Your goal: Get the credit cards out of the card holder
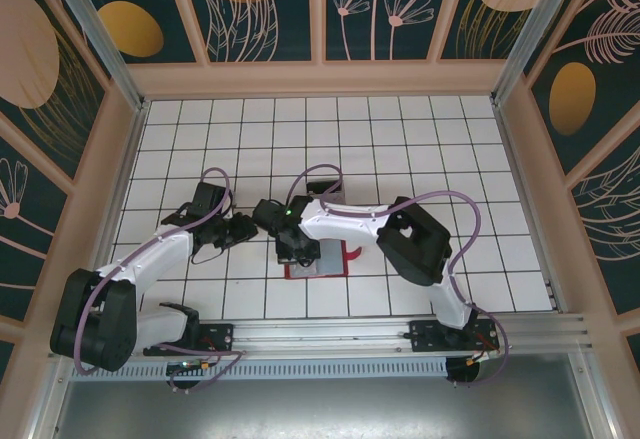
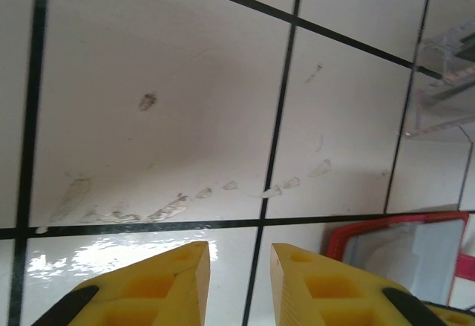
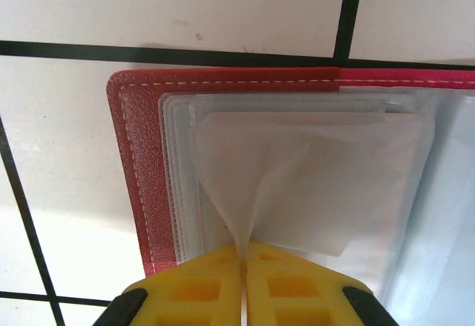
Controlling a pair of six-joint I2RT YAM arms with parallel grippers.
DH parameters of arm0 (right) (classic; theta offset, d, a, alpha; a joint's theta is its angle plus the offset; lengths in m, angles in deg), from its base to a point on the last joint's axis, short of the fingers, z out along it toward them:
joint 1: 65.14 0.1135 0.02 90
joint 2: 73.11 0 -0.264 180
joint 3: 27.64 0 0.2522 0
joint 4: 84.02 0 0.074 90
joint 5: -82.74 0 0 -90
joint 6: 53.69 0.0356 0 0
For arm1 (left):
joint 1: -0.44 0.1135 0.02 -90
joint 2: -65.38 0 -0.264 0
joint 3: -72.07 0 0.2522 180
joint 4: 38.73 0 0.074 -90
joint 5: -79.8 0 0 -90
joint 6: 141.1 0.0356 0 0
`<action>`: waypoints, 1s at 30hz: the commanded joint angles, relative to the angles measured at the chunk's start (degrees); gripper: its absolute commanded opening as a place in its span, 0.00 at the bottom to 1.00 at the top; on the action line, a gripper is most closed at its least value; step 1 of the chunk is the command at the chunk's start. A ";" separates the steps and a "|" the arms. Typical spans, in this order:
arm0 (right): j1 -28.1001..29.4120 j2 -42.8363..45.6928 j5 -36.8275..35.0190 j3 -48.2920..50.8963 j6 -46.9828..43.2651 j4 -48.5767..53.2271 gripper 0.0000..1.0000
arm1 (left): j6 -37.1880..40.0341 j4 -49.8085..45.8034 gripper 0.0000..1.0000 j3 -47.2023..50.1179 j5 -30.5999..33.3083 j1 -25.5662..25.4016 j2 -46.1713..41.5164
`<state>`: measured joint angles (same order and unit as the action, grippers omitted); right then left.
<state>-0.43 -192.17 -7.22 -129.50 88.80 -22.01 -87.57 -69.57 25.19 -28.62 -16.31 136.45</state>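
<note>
Two arms meet over the table (image 1: 450, 139) in the top view, the right hand (image 1: 297, 249) on the open card holder (image 1: 335, 265); the left wrist view shows the left hand (image 2: 239, 255) slightly spread above bare table; the right wrist view shows fingers (image 3: 193, 289) pinching the holder's clear sleeve (image 3: 297, 185).

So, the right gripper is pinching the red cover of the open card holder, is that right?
Not quite: the right wrist view shows the right gripper shut on a clear plastic sleeve of the open card holder, not its red cover.
</note>
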 commanded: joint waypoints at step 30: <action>-1.58 14.67 -1.16 11.55 3.50 -6.06 0.04 | -8.14 10.91 0.27 -0.03 -10.87 -17.67 8.40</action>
<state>-1.79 -179.98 -7.35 -118.97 90.92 -27.67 -93.82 -61.00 25.43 -38.19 -32.79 143.44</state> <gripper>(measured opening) 0.053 0.273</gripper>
